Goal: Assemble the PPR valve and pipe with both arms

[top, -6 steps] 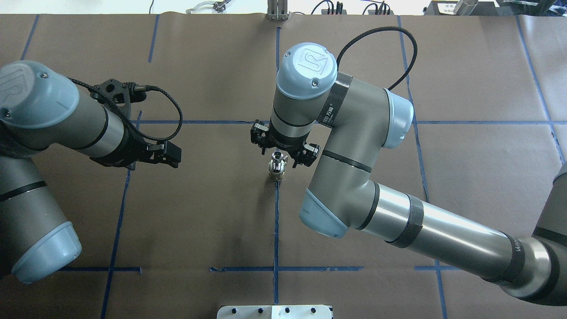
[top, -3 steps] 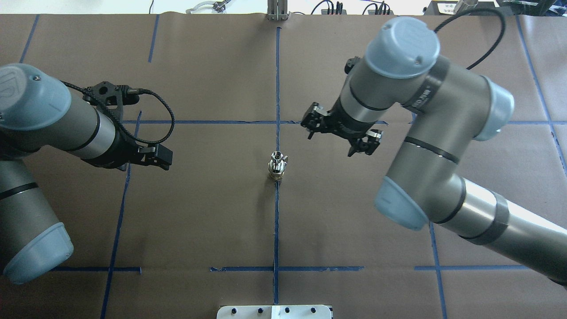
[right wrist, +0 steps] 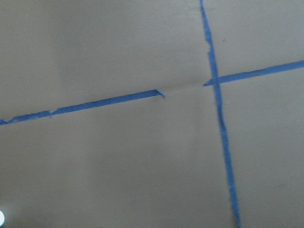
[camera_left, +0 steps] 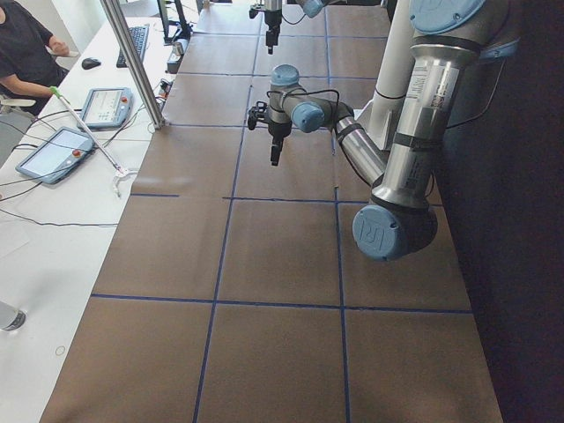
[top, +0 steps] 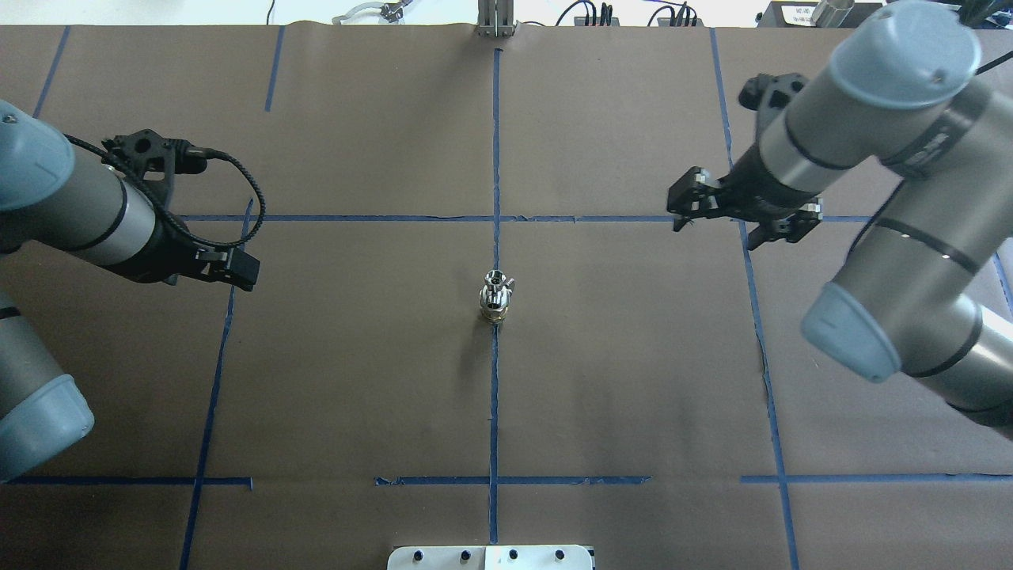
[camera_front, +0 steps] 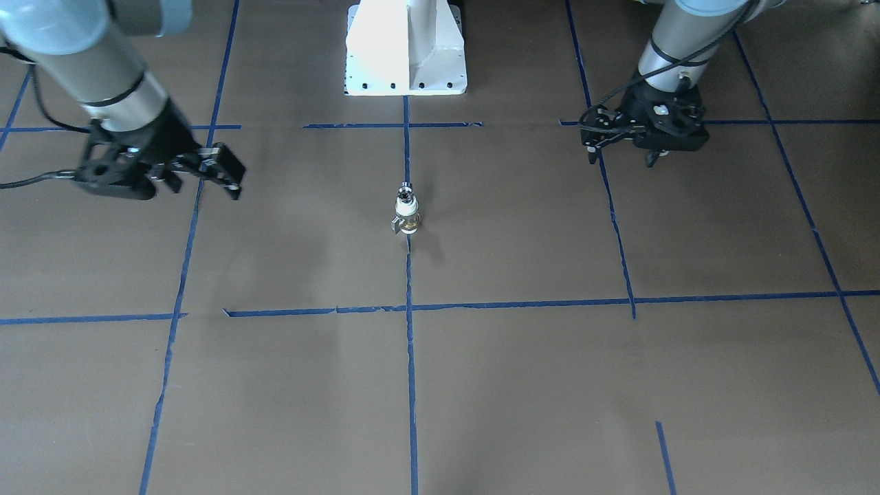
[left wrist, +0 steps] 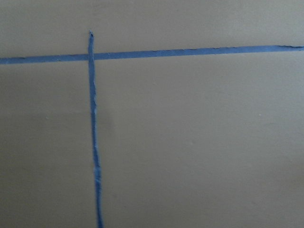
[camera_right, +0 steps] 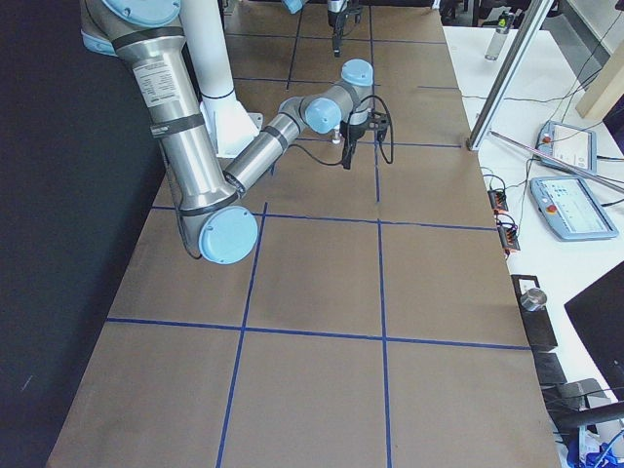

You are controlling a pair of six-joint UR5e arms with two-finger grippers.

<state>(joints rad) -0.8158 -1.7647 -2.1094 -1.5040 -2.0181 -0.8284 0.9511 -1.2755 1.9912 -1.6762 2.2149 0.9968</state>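
Note:
The PPR valve (top: 494, 307), with white ends, a brass middle and a small side lever, stands upright on the centre tape line. The silver pipe (top: 496, 279) sticks up out of its top end. Both show in the front-facing view, valve (camera_front: 408, 213) below and pipe (camera_front: 406, 187) above. My left gripper (top: 241, 273) is open and empty, far to the valve's left; it also shows in the front-facing view (camera_front: 621, 159). My right gripper (top: 714, 234) is open and empty, far to the valve's right and slightly beyond it, also in the front-facing view (camera_front: 203, 184). Both wrist views show only paper and tape.
Brown paper with a blue tape grid (top: 495, 396) covers the table. The white pedestal base (camera_front: 405, 62) stands at the robot's side edge. A metal post (top: 495, 20) and cables sit at the far edge. Tablets (camera_left: 53, 150) and an operator are beside the table.
My right gripper has pulled away from the valve and pipe, far to the right and a little beyond. My left gripper has drawn back to the left. The valve and pipe stay standing.

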